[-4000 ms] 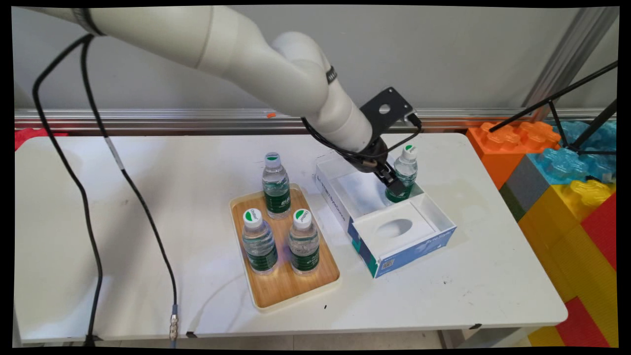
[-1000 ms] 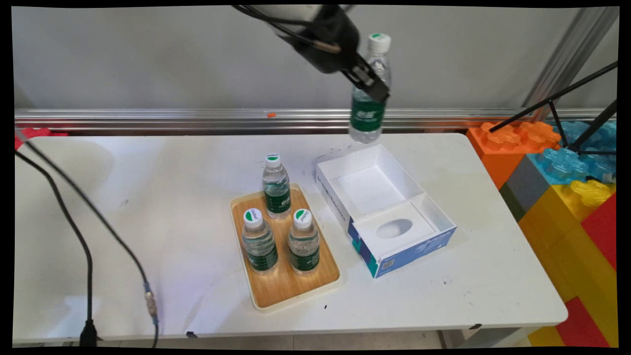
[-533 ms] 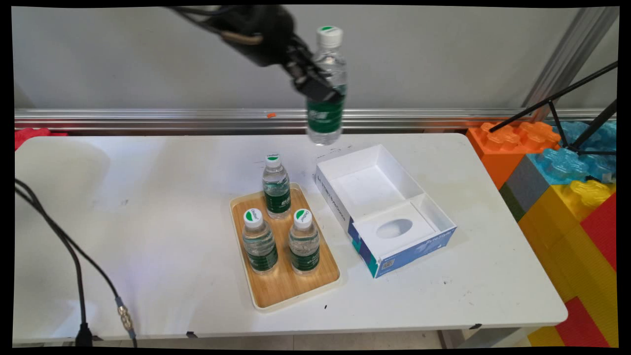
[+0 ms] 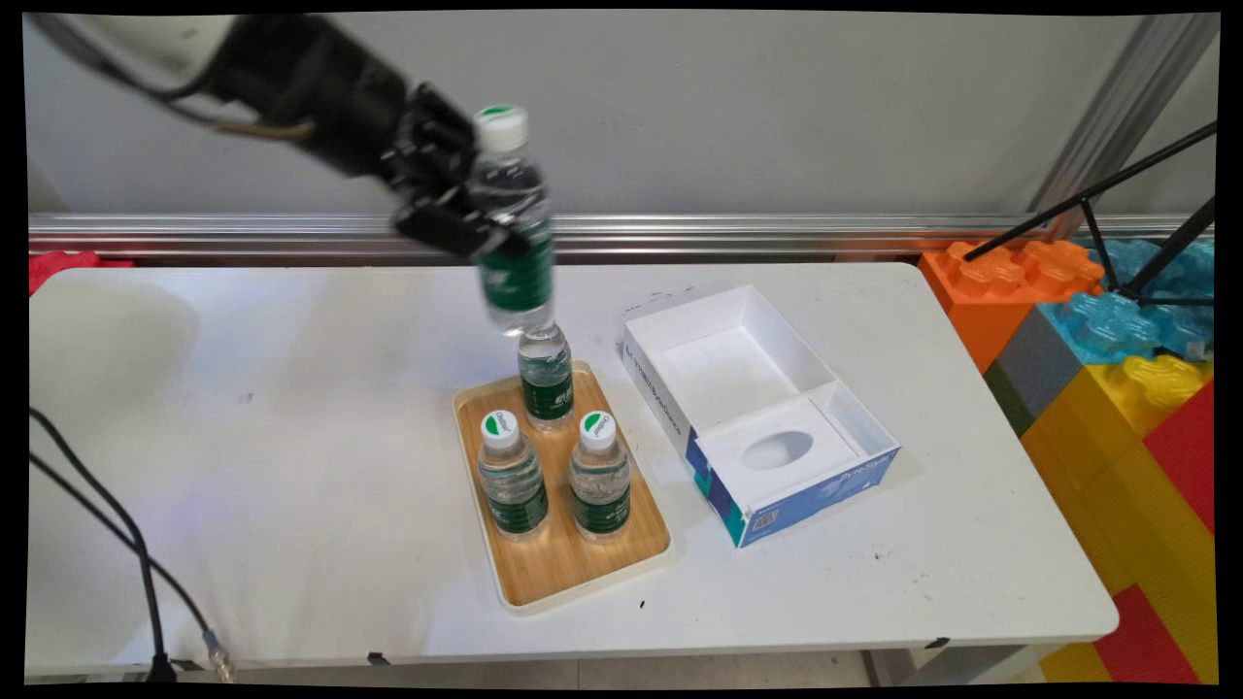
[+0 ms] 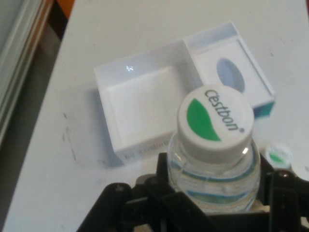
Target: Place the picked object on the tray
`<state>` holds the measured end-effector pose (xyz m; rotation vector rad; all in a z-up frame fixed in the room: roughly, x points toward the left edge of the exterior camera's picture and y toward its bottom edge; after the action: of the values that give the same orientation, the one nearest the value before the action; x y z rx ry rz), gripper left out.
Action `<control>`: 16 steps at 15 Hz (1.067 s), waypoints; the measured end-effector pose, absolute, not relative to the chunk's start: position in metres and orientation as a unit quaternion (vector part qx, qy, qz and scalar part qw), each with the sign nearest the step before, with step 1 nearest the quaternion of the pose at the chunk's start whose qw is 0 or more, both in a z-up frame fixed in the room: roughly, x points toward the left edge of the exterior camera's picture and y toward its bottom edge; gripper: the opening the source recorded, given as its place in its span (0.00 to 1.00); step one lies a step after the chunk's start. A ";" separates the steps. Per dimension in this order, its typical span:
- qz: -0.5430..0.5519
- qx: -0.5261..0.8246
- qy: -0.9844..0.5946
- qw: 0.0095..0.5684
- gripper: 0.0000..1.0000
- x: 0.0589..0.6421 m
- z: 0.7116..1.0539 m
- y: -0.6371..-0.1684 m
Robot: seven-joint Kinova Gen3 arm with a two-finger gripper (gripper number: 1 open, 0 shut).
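Up high, a clear water bottle (image 4: 513, 228) with a white cap, green leaf mark and green label hangs in the air, upright, pinched at mid-body by the tool (image 4: 464, 216); the black fingers (image 4: 439, 225) press on the bottle from its 9 o'clock side in the main view; in the hand view the cap reads Cestbon and the bottle (image 5: 212, 159) sits between the black linkage rising from the bottom edge. Held bottle is above the surface (image 4: 291, 485), its base just over the top of the rear bottle (image 4: 545, 379) on the tray as seen from the main camera, whose cap it hides; whether they touch cannot be told. Wooden tray (image 4: 573, 553) with a pale rim lies near the middle of the surface; three like bottles stand upright on it; the rear one at 12 o'clock, a front-left bottle (image 4: 510, 481) at 9 o'clock and a front-right bottle (image 4: 599, 481) just beside it. At 3 o'clock of the tray, apart from it, an open white box (image 4: 757, 408) with blue outer sides; its larger compartment at the far end, a smaller one with an oval cutout at the near end; the hand view shows the box (image 5: 145, 111) beyond the cap. Past the surface's 3 o'clock edge, big toy bricks (image 4: 1117, 369), orange, blue, yellow, red; a black cable (image 4: 117, 544) hangs at 8 o'clock.
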<state>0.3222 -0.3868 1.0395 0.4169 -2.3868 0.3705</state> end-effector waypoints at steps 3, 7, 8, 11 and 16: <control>0.131 0.152 -0.921 0.334 0.00 0.351 1.024 -0.381; 0.118 0.144 -0.926 0.327 0.00 0.384 0.996 -0.378; 0.112 0.143 -0.928 0.324 0.00 0.393 0.986 -0.377; 0.099 0.133 -0.934 0.318 0.00 0.417 0.953 -0.378; 0.102 0.112 -0.934 0.324 0.00 0.428 0.910 -0.396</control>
<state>0.4276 -0.3959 0.9096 0.2926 -2.4498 0.2683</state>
